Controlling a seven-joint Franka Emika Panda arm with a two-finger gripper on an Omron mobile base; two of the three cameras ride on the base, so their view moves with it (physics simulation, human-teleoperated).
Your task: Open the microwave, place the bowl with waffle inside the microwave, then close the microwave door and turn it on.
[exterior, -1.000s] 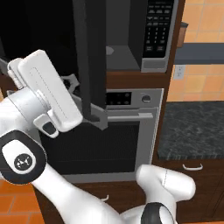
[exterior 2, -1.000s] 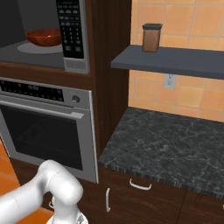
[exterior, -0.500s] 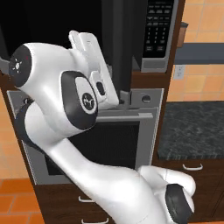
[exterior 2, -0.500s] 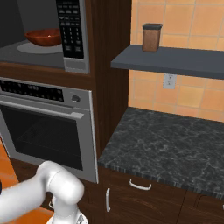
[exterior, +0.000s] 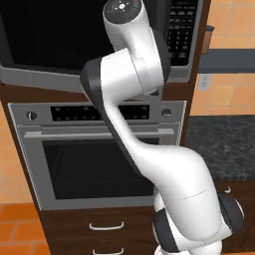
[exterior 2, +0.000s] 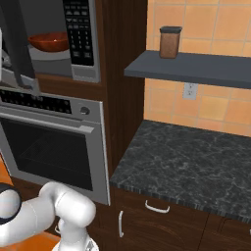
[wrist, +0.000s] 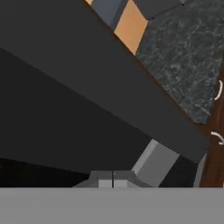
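With the bowl with waffle already on the turntable and the tool pinched together against the microwave door, a glancing push could slip off, leaving the door ajar

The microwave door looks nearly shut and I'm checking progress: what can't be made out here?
- Whether the microwave door is fully latched: left base view, the arm covers its right edge.
- The waffle in the bowl: right base view, too small, and the door's edge cuts off the bowl's left side.
- What the shut pincer touches: hand view, too close.
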